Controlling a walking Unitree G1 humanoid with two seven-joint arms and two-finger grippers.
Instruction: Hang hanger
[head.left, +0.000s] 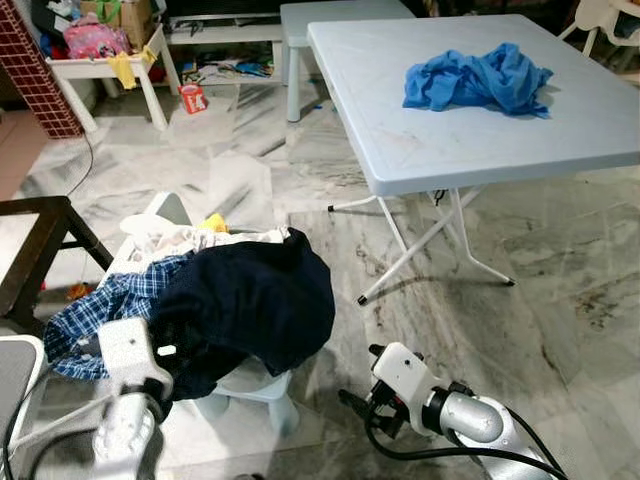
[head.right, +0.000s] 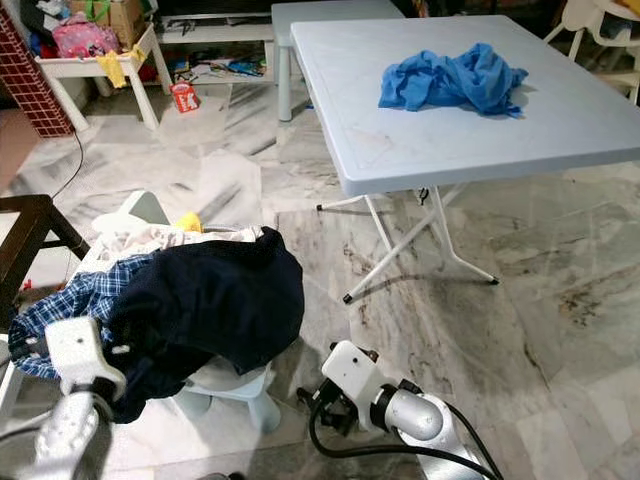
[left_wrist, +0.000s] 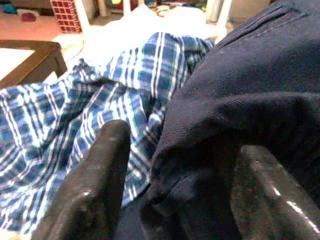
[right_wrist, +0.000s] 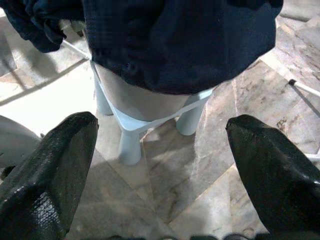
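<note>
Setting: a home room with a glossy grey-veined marble floor (head.left: 560, 330).
Clothes pile: a heap of garments sits on a small pale plastic stool (right_wrist: 150, 112) with stubby round legs, low and left of centre in the head views.
Dark garment: a navy, heavy twill-like piece (head.left: 255, 300) drapes over the top of the stool and hangs past its edge in soft folds.
Plaid shirt: a blue-and-white checked cotton shirt (head.left: 100, 310) lies crumpled just beside and partly under the navy piece, with white cloth (head.left: 175, 238) behind it.
Left gripper: its fingers stand apart at the pile (left_wrist: 180, 195), one on the plaid side, one on the navy side, with a ridge of navy fabric bunched between them; whether they are actually pinching it is hard to judge.
Right gripper: low near the floor beside the stool (right_wrist: 160, 165), its two textured black fingers spread wide with nothing between them, pointed at the stool's legs.
Hanger: cannot be made out among the clothes.
Folding table: a smooth pale-blue plastic top (head.left: 440, 140) on thin white crossed metal legs, well apart from the stool.
Blue cloth: a bright blue rumpled garment (head.left: 480, 78) lies on the tabletop.
Left edge: a dark wooden frame (head.left: 40, 240).
</note>
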